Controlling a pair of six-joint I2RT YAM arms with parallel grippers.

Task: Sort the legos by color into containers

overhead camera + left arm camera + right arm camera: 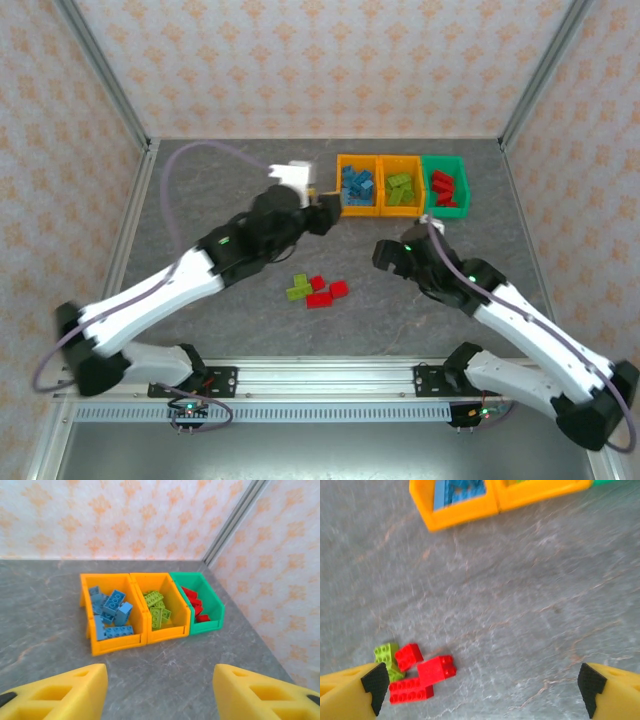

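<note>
**Both tools open, five bricks left on the worktop**

The three joined bins stand in a row at the far side of the grey worktop (pixel 260 312). The left orange bin (pixel 117 644) holds blue bricks (pixel 114 602). The middle orange bin (pixel 167 634) holds lime green bricks (pixel 156 611). The green bin (pixel 205 626) at the right end holds red bricks (pixel 192 602).

The left tool (pixel 325 212) hangs just beside the near left corner of the left orange bin. In its wrist view the two yellow fingers (pixel 75 692) stand apart. Bare worktop shows between them and nothing is held.

The right tool (pixel 385 255) sits nearer the arm bases, between the bins and the loose bricks. Its jaws are spread wide, one black-padded fingertip (pixel 374 684) at each lower corner of its wrist view, and they hold nothing.

A small cluster of unsorted bricks lies on the worktop, well apart from the bins and to the left of the right tool. It is made up of two loose lime green bricks (pixel 387 657) and three loose red bricks (pixel 436 668). A green one touches the smallest red one, and the other two red ones lie right against them.
</note>
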